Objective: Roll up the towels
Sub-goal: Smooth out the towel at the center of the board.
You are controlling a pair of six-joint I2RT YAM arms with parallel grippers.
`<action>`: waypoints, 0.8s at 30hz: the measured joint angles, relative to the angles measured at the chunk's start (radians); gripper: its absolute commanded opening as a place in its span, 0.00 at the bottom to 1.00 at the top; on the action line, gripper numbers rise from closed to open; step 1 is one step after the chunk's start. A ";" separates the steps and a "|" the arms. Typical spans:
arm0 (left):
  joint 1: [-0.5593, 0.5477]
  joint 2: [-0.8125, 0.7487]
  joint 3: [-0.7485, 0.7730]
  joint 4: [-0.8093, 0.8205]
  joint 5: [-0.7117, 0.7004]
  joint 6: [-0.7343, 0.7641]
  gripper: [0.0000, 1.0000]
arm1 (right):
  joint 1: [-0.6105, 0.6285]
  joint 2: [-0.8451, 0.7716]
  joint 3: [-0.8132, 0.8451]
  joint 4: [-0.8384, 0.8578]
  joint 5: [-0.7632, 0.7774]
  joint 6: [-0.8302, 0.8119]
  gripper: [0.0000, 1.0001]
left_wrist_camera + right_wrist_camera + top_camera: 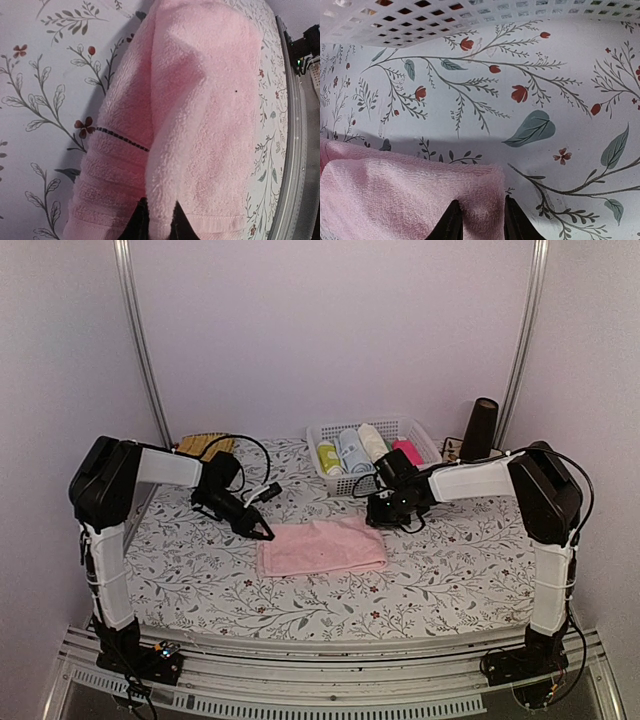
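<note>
The pink towel (322, 546) lies at the middle of the table (200, 580), a soft rectangle folded into 2 or more layers on the white cloth printed with grey-green sprigs and small red flowers. In the left wrist view its terry pile (200, 115) looks fluffy and looped. A flatter ribbed band crosses the lower layer near a thin dark stitched line, and 1 rounded fold stands up as a ridge.

The left gripper (266, 532) is at the towel's left edge. Its 2 dark fingers (140, 225) are drawn close together, pinching that raised fold between them.

The right gripper (383, 520) is at the towel's far right corner. Its 2 dark tapered fingers (451, 222) stand a narrow gap apart with the thick, rounded corner (420, 200) filling it, so they appear to be nipping the cloth.

Just beyond that corner stands the white plastic basket (425, 437), its wall a grid of small square holes. In it, tight cylinders lie side by side:
- a yellow-green roll (327, 457)
- a light blue roll (350, 450)
- the cream towel (372, 443), rolled
- a magenta roll (407, 452)

A dark tapered cup (481, 427) stands upside down to the right of the basket. A tan woven piece (205, 445) lies at the far left edge.
</note>
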 measured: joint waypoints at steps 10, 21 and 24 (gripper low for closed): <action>0.035 0.019 0.040 -0.073 0.002 -0.027 0.14 | 0.000 0.029 0.011 -0.010 0.059 0.013 0.24; 0.058 0.105 0.102 -0.131 0.014 -0.072 0.22 | 0.002 0.037 0.018 -0.021 0.100 0.019 0.24; 0.066 0.105 0.102 -0.138 0.026 -0.086 0.24 | 0.002 0.039 0.026 -0.034 0.112 0.023 0.24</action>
